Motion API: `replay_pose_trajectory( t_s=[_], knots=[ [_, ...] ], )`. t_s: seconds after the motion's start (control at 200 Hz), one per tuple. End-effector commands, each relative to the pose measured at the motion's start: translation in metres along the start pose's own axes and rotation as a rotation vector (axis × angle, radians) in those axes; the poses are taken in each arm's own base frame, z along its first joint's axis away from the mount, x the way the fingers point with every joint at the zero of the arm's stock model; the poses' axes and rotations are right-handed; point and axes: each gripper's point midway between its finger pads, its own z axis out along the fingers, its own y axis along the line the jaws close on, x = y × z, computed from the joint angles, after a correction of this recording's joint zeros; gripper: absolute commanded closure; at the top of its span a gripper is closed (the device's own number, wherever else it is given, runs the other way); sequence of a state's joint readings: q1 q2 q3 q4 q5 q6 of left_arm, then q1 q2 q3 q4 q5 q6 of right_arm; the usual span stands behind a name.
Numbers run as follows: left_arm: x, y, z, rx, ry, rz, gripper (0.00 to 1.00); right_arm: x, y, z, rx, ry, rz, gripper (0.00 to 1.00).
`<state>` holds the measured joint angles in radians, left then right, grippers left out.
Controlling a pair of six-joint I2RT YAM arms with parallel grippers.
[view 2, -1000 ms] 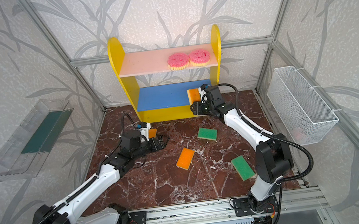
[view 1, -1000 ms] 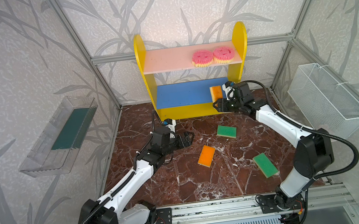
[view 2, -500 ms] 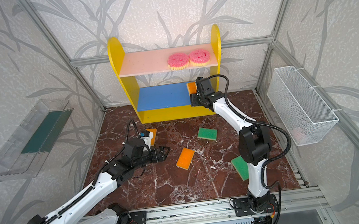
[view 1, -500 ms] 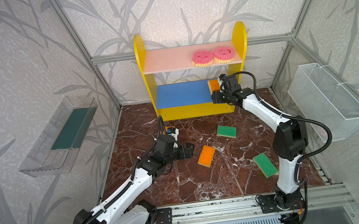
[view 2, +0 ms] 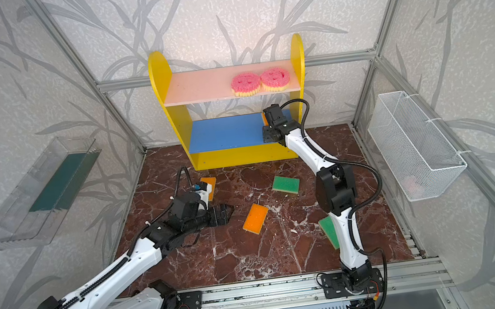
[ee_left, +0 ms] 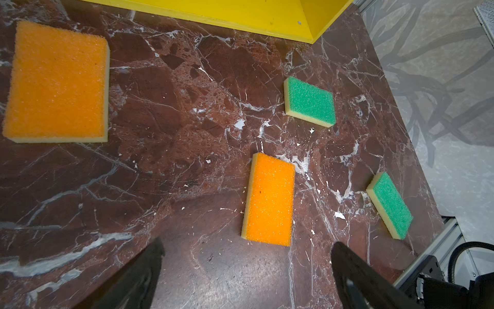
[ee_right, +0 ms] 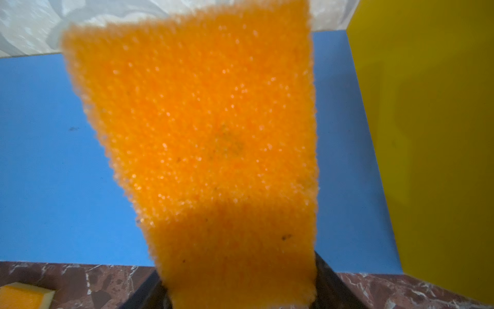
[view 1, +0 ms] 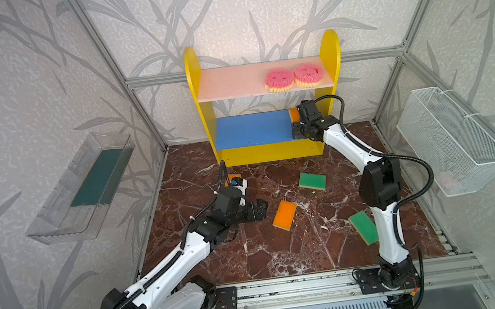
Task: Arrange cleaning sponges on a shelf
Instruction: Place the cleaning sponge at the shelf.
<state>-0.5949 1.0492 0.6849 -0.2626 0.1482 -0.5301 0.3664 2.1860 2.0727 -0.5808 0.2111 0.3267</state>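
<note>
Right gripper (view 1: pixel 298 123) has moved orange sponge (ee_right: pixel 208 133) from shelf (view 1: pixel 193 81) front to over blue board (view 1: pixel 252 129), right end. Jaws clamp sponge's near end. Left gripper (view 1: pixel 262 208), wide and empty, hovers near second orange sponge (ee_left: pixel 270 199) before shelf. Judgement: release next.

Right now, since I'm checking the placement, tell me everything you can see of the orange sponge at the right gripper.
The orange sponge is a rectangular pad with a coarse, porous orange face, slightly blurred. One end sits between the right gripper's fingers; the rest reaches over the blue shelf board, close to the yellow side panel.
</note>
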Motion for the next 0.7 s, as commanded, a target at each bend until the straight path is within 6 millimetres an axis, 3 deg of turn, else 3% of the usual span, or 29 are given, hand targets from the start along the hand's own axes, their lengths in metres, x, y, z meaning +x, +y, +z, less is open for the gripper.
replay_pose_trajectory(
  t_s=[0.0,0.29,0.7],
  knots=[
    [0.004,0.004,0.002,-0.020,0.014,0.017,0.01,-0.007,-0.014,0.000,0.059,-0.013,0.016,0.30],
    [0.003,0.003,0.006,-0.018,0.022,0.019,0.01,-0.005,-0.028,0.012,0.080,-0.002,0.036,0.29],
    [0.001,0.003,-0.001,-0.034,0.033,0.035,0.01,-0.010,-0.027,0.024,0.077,-0.010,0.047,0.20]
  ],
)
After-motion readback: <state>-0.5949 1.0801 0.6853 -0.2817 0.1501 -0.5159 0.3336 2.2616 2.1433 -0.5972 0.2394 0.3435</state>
